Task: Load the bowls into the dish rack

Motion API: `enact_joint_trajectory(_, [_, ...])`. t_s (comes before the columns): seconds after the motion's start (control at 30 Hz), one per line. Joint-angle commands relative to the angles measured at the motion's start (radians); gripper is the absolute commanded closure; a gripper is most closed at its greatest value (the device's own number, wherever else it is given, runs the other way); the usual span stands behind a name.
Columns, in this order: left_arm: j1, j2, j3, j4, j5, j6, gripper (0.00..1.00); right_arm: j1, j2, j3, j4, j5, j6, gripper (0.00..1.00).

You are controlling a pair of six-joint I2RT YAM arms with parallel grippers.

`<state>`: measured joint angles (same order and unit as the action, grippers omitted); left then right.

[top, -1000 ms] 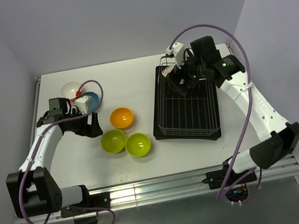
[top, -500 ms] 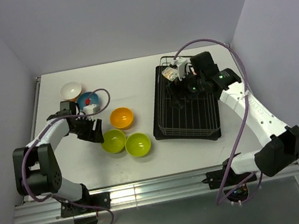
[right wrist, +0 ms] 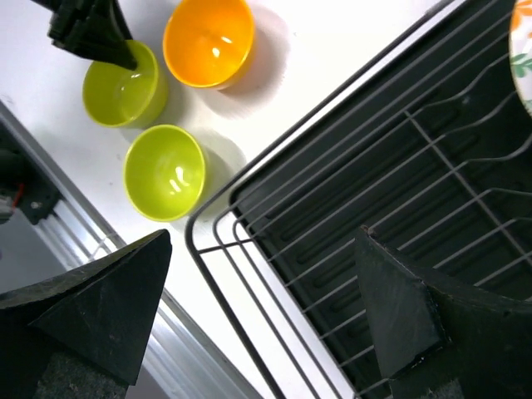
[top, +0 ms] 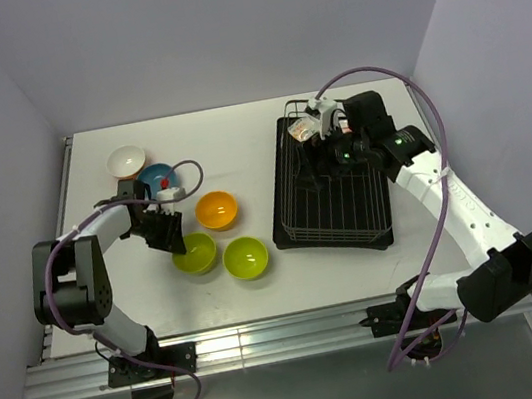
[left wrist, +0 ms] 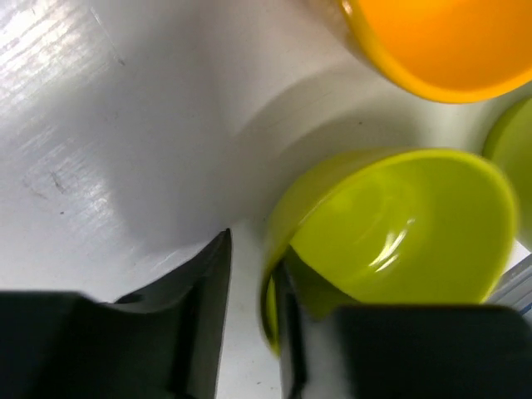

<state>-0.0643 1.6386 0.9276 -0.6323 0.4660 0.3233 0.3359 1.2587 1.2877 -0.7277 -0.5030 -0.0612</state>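
Straddling the rim of the round lime-green plastic bowl (left wrist: 399, 224) to pinch it, the left gripper (left wrist: 249, 274) has jaws apart (likewise the right gripper (right wrist: 262, 241), over the black wire dish rack (top: 333, 204)).

At lime bowl nr L arm (top: 197, 254), rim is straddled by L gripper (left wrist: 253, 256), one finger outside, one inside; a small gap is seen on the outer side. Orange bowl (top: 216, 209) and 2nd lime bowl (top: 245, 257) are set just beside it; gaps betw. them are narrow and side access is restricted. Blue bowl (top: 157, 179) is partly overhung by L wrist (top: 145, 203). Bare table strip (top: 250, 161) is noted betw. bowl cluster and dish rack (top: 337, 234). Rack floor is mostly free; side entry is blocked by raised wire rim. Far L corner is taken by cream bowl (top: 304, 131). R gripper (right wrist: 264, 241) hangs over rack, fingers wide apart.
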Motion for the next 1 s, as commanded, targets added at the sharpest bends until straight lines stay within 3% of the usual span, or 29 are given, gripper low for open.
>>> enact_joint_trajectory(0.0, [-0.002, 0.001, 0.039, 0.008, 0.034, 0.005, 0.70, -0.006, -0.028, -0.016, 0.068, -0.049, 0.060, 0.03])
enact_joint_trajectory(0.1, [-0.002, -0.006, 0.057, -0.021, 0.065, 0.008, 0.91, -0.005, -0.033, -0.024, 0.097, -0.075, 0.109, 0.03])
enact_joint_trajectory(0.17, [0.000, -0.014, 0.080, -0.056, 0.092, 0.008, 1.00, -0.005, -0.033, -0.025, 0.123, -0.095, 0.136, 0.03])
enact_joint_trajectory(0.37, [0.026, -0.161, 0.207, -0.130, 0.363, -0.065, 1.00, -0.006, -0.033, -0.018, 0.215, -0.184, 0.274, 0.04])
enact_joint_trajectory(0.5, [0.014, -0.232, 0.277, 0.069, 0.500, -0.374, 1.00, -0.005, -0.044, -0.018, 0.293, -0.229, 0.404, 0.04])
enact_joint_trajectory(0.6, [-0.012, -0.270, 0.293, 0.208, 0.528, -0.560, 1.00, -0.006, -0.030, 0.007, 0.312, -0.238, 0.490, 0.03])
enact_joint_trajectory(0.7, [-0.051, -0.306, 0.264, 0.461, 0.528, -0.764, 1.00, -0.005, -0.013, 0.064, 0.318, -0.230, 0.581, 0.02])
enact_joint_trajectory(0.83, [-0.129, -0.293, 0.273, 0.655, 0.493, -0.921, 1.00, 0.006, -0.008, 0.107, 0.352, -0.194, 0.653, 0.02])
enact_joint_trajectory(0.97, [-0.221, -0.235, 0.310, 0.712, 0.465, -1.000, 1.00, 0.029, -0.002, 0.127, 0.361, -0.207, 0.676, 0.01])
